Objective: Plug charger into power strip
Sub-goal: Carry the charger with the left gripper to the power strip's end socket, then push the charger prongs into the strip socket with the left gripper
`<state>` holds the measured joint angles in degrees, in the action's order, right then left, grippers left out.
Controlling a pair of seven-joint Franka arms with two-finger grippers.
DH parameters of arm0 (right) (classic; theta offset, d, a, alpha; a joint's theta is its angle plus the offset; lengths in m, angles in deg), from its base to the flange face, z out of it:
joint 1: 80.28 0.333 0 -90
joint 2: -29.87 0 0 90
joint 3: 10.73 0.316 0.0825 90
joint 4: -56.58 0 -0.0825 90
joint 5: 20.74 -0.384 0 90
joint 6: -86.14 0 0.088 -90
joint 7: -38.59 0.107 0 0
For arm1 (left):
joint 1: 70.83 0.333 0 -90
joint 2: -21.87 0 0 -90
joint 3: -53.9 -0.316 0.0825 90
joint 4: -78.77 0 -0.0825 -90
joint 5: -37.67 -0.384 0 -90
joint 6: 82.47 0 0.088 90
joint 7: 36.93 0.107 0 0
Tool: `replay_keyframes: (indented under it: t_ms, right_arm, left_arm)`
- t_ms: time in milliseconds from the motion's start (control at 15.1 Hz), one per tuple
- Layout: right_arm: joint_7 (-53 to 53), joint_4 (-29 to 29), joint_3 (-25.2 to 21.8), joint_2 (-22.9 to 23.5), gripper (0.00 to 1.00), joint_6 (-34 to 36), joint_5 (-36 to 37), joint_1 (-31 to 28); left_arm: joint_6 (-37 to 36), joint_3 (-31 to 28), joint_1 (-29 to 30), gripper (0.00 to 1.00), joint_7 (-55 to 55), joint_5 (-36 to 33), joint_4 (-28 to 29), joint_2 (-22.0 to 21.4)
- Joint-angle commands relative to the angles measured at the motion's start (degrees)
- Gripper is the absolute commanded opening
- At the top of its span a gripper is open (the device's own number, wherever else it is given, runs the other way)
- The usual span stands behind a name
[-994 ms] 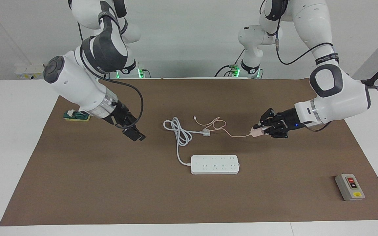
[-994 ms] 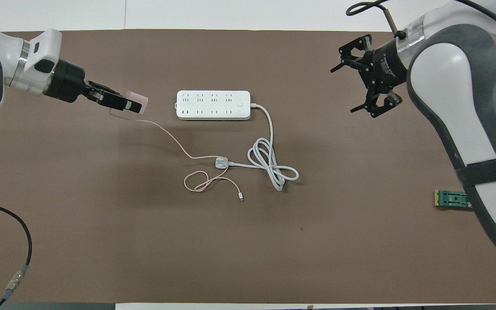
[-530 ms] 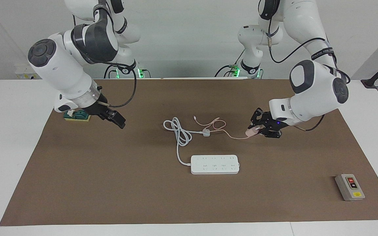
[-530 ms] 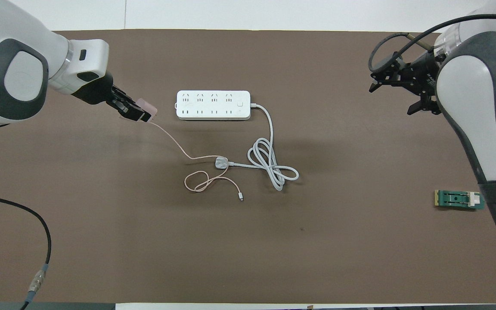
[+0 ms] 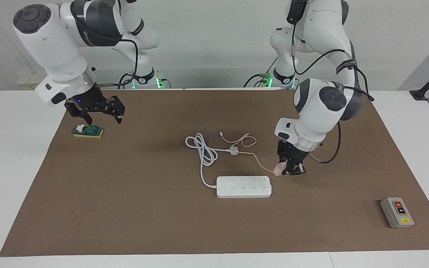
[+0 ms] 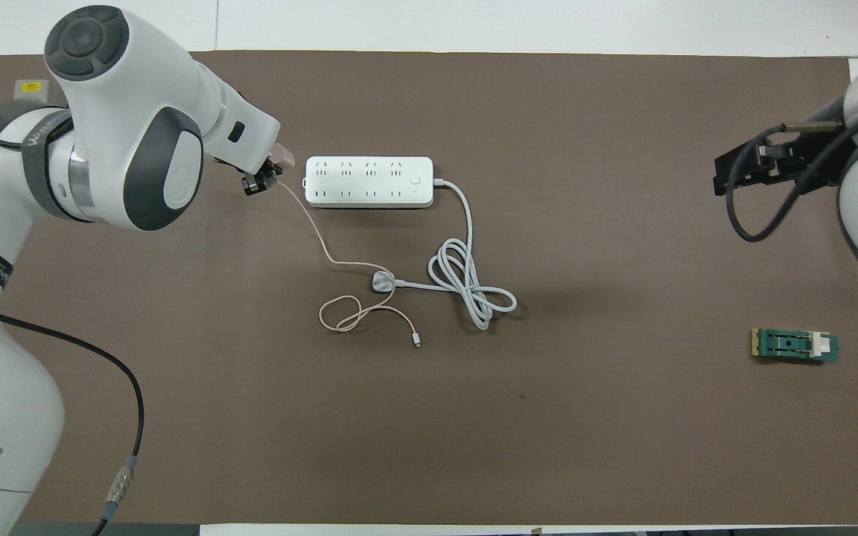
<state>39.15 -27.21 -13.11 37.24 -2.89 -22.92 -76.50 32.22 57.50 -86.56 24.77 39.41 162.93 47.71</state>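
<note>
Left pincer [image 5: 288, 170] grips charger [image 5: 279, 168] beside power strip [image 5: 244, 186] end.

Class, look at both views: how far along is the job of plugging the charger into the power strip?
Done: the left hand has picked up the charger. In hand: it hangs by the power strip at the left arm's end, pink cable trailing. Left: seating it in a socket. The right hand moves open over the mat.
</note>
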Motion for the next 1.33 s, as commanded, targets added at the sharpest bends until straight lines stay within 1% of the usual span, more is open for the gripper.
replay_keyframes:
  t_ms: [0,66,199,265,398,530,663,796,1260]
  right_arm:
    - [-3.89,-9.01,0.62,-7.54,1.0,0.69,1.12,-1.67]
    - [-4.85,-10.07,0.62,-8.42,1.0,2.18,1.12,-1.84]
    - [-5.21,-11.48,0.97,-9.13,1.0,2.02,1.47,-3.16]
    - [-5.39,-11.66,1.32,-9.22,1.0,1.84,2.0,-3.6]
    - [-5.3,-11.57,1.41,-9.13,1.0,1.84,2.7,-3.78]
    - [-5.3,-11.4,1.59,-9.04,1.0,1.75,5.24,-3.69]
    - [-4.87,-11.05,1.59,-8.96,1.0,1.67,5.34,-3.6]
    - [-4.78,-10.7,1.5,-8.96,1.0,1.67,5.52,-3.08]
    - [-4.6,-10.52,1.5,-8.96,1.0,1.41,5.43,-3.16]
  left_arm:
    - [1.94,-0.71,-1.58,0.0,2.37,-3.5,3.29,-0.45]
    - [2.73,-0.71,-1.93,0.0,3.33,-3.59,3.82,-0.36]
    - [7.11,-0.71,-2.54,0.0,4.13,-5.07,5.39,0.08]
    - [8.78,-0.71,-2.63,0.0,5.18,-6.56,5.66,0.6]
    - [10.64,-0.71,-3.69,0.0,7.12,-6.84,5.75,1.13]
    - [14.23,-0.71,-3.86,0.0,8.26,-6.93,7.94,1.49]
    - [16.87,-0.71,-3.86,0.0,8.18,-6.84,9.96,1.49]
    - [17.06,-0.71,-4.91,0.0,7.74,-6.75,10.94,1.4]
    - [16.89,-0.71,-5.1,0.0,7.83,-6.75,12.08,0.96]
